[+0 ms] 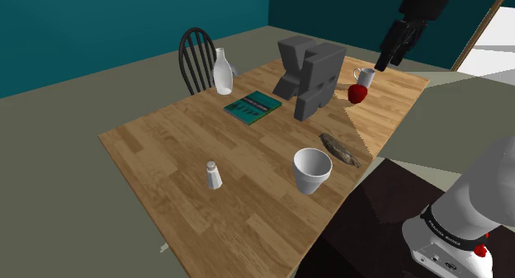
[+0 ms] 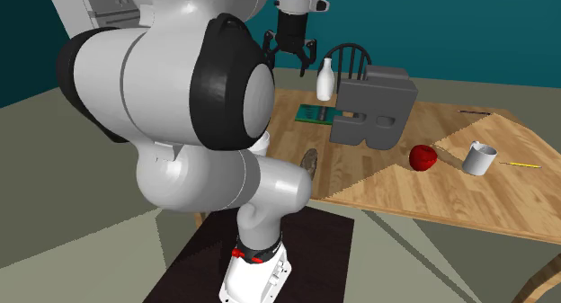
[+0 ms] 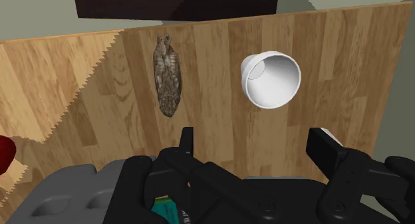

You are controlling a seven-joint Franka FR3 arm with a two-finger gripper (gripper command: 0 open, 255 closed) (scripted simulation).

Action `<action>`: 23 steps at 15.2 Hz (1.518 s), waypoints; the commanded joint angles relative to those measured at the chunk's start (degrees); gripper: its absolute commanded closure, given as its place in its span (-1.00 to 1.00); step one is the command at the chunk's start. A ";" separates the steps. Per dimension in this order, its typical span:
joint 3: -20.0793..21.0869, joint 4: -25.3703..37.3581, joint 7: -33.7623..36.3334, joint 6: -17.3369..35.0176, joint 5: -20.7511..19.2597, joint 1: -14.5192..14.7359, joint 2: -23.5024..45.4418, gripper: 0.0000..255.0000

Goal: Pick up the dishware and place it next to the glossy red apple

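Observation:
A white cup (image 1: 312,169) stands upright near the wooden table's (image 1: 165,157) edge closest to the stand. The glossy red apple (image 1: 357,93) lies farther along the table, beside a white mug (image 1: 363,77). My black gripper (image 1: 393,52) hangs open high above the table, up near the cup end. In the wrist view the fingers (image 3: 187,141) stand wide apart with nothing between them, and the cup (image 3: 271,80) lies well below and ahead of the gripper (image 3: 255,144). The second exterior view shows the apple (image 2: 422,157), the mug (image 2: 479,157) and the gripper (image 2: 293,46).
A grey blocky object (image 1: 309,74) stands mid-table by the apple. A brown mottled oblong thing (image 1: 340,148) lies between it and the cup. A teal book (image 1: 252,106), a white bottle (image 1: 222,73), a small shaker (image 1: 214,176) and a dark chair (image 1: 198,58) are farther off.

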 commanded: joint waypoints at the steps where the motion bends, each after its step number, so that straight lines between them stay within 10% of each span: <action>1: 0.00 0.00 0.00 0.00 0.00 0.00 0.00 -1.00; 13: 5.33 -23.64 -0.81 26.18 4.10 3.11 -1.16 -1.00; 23: 10.41 -34.65 -2.10 54.39 9.45 7.56 12.93 -1.00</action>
